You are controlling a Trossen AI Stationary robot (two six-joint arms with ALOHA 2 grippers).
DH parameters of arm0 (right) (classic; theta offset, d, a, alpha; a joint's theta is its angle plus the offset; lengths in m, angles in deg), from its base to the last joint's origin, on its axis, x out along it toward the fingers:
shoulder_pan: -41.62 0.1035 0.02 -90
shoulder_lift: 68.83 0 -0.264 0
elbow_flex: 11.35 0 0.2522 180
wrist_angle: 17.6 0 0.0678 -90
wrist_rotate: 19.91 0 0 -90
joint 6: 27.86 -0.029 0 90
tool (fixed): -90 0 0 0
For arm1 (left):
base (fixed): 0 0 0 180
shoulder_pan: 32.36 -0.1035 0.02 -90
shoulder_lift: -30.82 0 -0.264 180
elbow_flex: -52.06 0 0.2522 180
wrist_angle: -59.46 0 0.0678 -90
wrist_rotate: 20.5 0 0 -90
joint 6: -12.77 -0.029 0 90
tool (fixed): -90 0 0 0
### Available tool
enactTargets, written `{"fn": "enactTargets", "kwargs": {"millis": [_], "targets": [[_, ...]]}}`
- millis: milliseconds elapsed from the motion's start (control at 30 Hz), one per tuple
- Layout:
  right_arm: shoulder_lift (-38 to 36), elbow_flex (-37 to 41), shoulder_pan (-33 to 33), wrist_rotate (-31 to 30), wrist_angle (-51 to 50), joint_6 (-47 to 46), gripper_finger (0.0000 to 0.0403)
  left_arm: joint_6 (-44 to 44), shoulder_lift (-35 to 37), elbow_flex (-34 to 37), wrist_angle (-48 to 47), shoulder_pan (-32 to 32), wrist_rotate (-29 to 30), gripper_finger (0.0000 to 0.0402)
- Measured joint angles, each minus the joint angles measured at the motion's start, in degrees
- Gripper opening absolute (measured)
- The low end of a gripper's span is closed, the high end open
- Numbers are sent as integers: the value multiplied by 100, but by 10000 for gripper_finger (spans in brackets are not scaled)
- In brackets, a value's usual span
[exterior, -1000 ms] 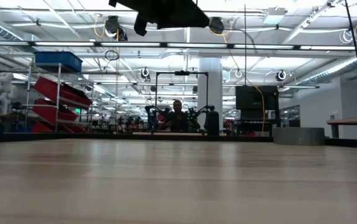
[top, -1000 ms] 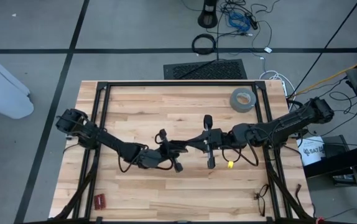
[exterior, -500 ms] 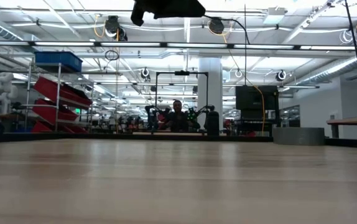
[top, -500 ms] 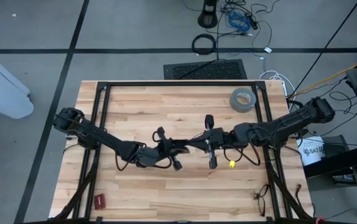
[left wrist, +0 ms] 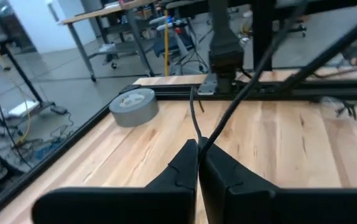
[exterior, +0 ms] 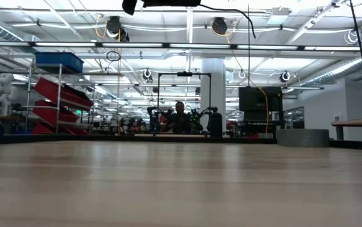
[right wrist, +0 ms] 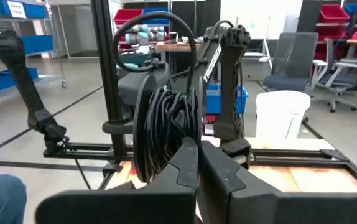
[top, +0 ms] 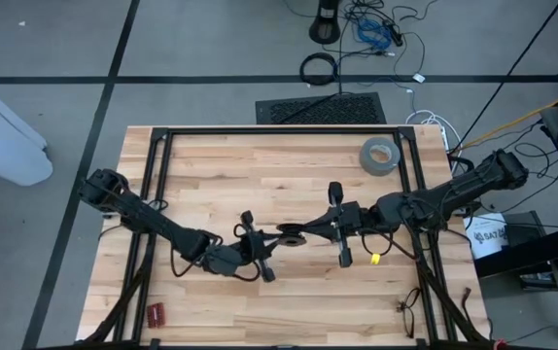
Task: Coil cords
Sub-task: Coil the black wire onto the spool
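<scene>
Robotics lab or workshop hall: ceiling pipes [exterior: 168, 44], blue and red storage bins [exterior: 58, 62], other robot arms [right wrist: 225, 81], office chairs [right wrist: 346, 59], workbenches [left wrist: 104, 12].

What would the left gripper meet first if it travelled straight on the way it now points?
Probably the black cable just in front of its fingers; the right gripper holds the coiled cords higher up. Depth is unclear, but the left gripper points below that bundle.

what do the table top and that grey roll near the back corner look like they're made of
Table top: pale wood planks, apparently butcher-block, with visible grain, seams and a matte finish. Grey tape roll: likely duct tape, a dull grey wound band around a hollow core; its core material cannot be told.
</scene>
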Motion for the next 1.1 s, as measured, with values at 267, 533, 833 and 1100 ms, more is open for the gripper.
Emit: {"fn": "enactTargets", "kwargs": {"millis": [267,533,833,1100], "targets": [[-55,0,27,-4,-301,-179,0,-560,0,0,-26,288,-2,69],[-64,0,69,-30,-534,-377,0,190,402,2,-1188,651,-82,119],[-64,0,147,-46,-541,-396,0,524,1090,2,-1691,877,207,121],[-64,0,143,-224,-683,-242,0,222,1448,2,-1076,893,518,121]]}}
